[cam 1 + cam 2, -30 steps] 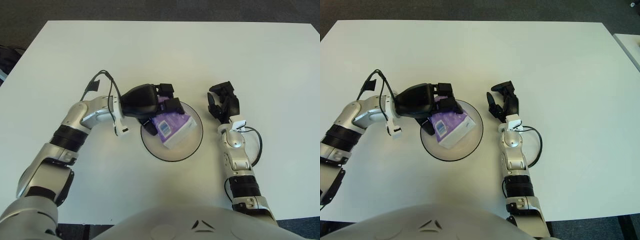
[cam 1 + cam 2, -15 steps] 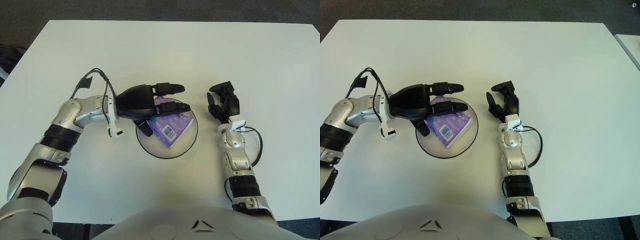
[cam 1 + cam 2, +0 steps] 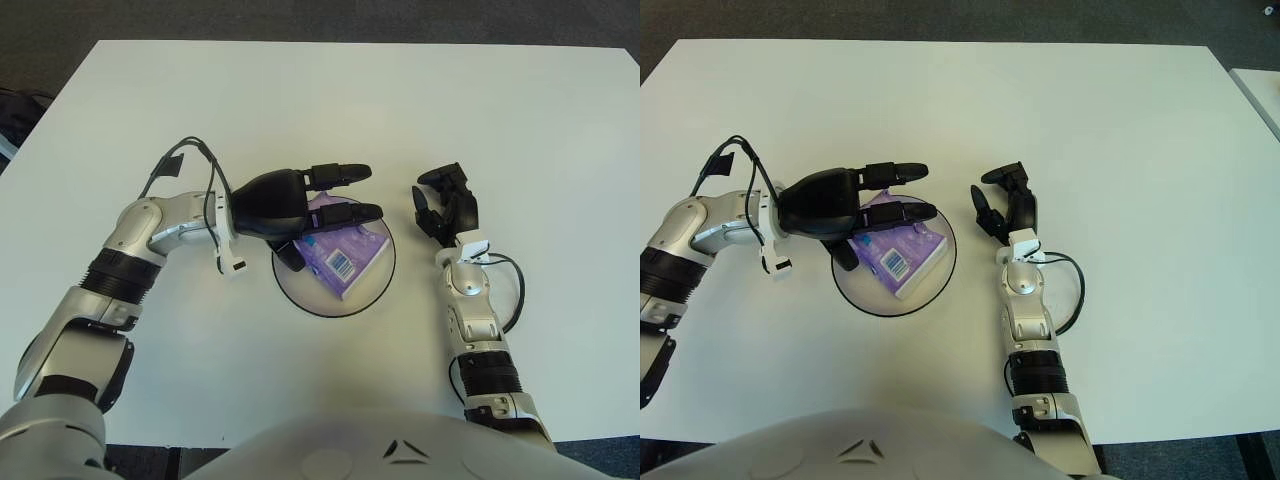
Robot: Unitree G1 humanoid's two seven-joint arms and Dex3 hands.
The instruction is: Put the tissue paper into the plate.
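A purple and white tissue pack point(image 3: 343, 251) lies inside the clear round plate point(image 3: 368, 295) with a dark rim, near the middle of the white table. My left hand point(image 3: 300, 205) hovers over the plate's left and upper part, its fingers point(image 3: 340, 174) stretched out above the pack and holding nothing. The pack's upper left end is hidden under that hand. My right hand point(image 3: 447, 203) shows to the right of the plate, apart from it.
The white table point(image 3: 500, 110) spreads wide on all sides of the plate. A black cable point(image 3: 190, 155) loops off my left forearm. Dark floor lies beyond the table's far edge.
One second ago my left hand's fingers were curled on the pack; they have opened and let it go. Plate and pack slid slightly left, and the hand has lifted a little.
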